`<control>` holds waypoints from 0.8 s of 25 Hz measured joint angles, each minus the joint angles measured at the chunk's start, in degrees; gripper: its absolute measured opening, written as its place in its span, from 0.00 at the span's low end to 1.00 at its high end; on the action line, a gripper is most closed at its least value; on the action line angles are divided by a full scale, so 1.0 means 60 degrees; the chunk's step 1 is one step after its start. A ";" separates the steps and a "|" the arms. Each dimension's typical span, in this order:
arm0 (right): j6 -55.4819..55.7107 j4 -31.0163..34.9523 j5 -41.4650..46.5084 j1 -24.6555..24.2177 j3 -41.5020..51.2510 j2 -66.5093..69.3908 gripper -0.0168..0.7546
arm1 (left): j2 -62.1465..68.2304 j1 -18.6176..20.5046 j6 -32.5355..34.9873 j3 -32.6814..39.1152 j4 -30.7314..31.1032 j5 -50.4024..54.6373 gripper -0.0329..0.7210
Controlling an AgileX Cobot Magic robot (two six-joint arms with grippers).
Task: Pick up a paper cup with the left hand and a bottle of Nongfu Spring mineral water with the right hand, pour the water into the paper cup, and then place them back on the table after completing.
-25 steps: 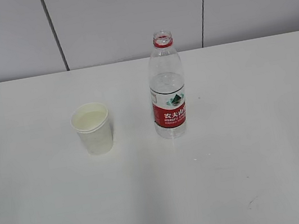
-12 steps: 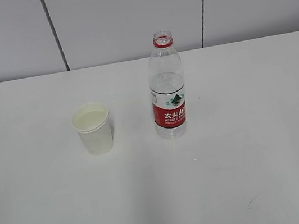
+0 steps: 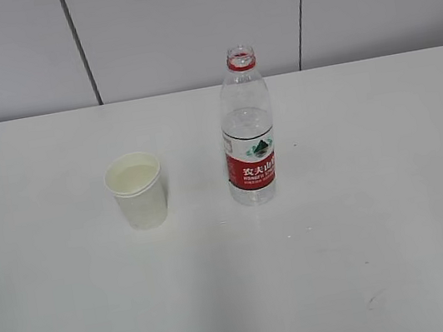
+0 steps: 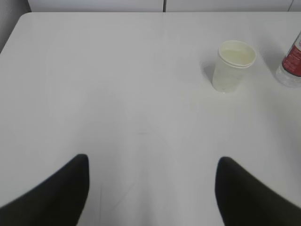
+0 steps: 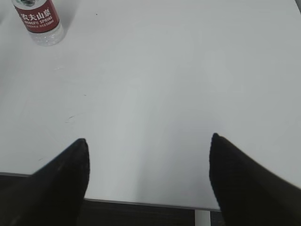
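Paper cup (image 3: 136,191) stands upright on the white counter (image 3: 384,233), left of centre in the exterior view. It holds water (image 3: 135,176) partway up. Bottle (image 3: 247,128) stands upright just to the cup's right, apart from it, cap off, red neck ring and red label, clear water reaching roughly to the label top.

No arm shows in the exterior view. Left wrist view: left pincer (image 4: 150,188) has its two dark fingertips spread wide with bare counter between them, nothing held; cup sits well ahead, up and to the right, bottle edge at the far right border. Right wrist view: right pincer (image 5: 148,181) also spread wide, nothing between its tips, hovering over the near counter edge; bottle base and label at top left, well away. Small dark scuff (image 5: 70,117) on the counter surface.
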 joint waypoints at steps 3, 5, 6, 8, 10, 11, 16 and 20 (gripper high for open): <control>0.0024 -0.0014 0.0000 0.0000 0.0000 0.0000 0.78 | 0.0000 0.0000 0.0000 0.0000 0.0000 0.0000 0.72; 0.0031 -0.0014 0.0000 0.0000 0.0000 0.0000 0.78 | 0.0000 0.0000 0.0000 0.0000 0.0000 0.0000 0.72; 0.0047 -0.0014 0.0000 0.0000 0.0000 0.0000 0.78 | 0.0000 0.0000 0.0000 0.0000 0.0000 0.0000 0.72; 0.0047 -0.0014 0.0000 0.0000 0.0000 0.0000 0.78 | 0.0000 0.0000 0.0000 0.0000 0.0000 0.0001 0.72; 0.0047 -0.0014 0.0000 0.0000 0.0000 0.0000 0.78 | 0.0000 0.0000 0.0000 0.0000 0.0000 0.0001 0.72; 0.0047 -0.0014 0.0000 0.0000 0.0000 0.0000 0.78 | 0.0000 0.0000 0.0000 0.0000 0.0000 0.0001 0.72; 0.0047 0.0038 0.0000 0.0000 0.0000 0.0000 0.78 | 0.0000 0.0000 0.0000 0.0000 0.0000 0.0010 0.72; 0.0047 0.0232 0.0000 0.0000 0.0000 0.0000 0.78 | 0.0000 0.0000 0.0000 0.0000 0.0000 0.0010 0.72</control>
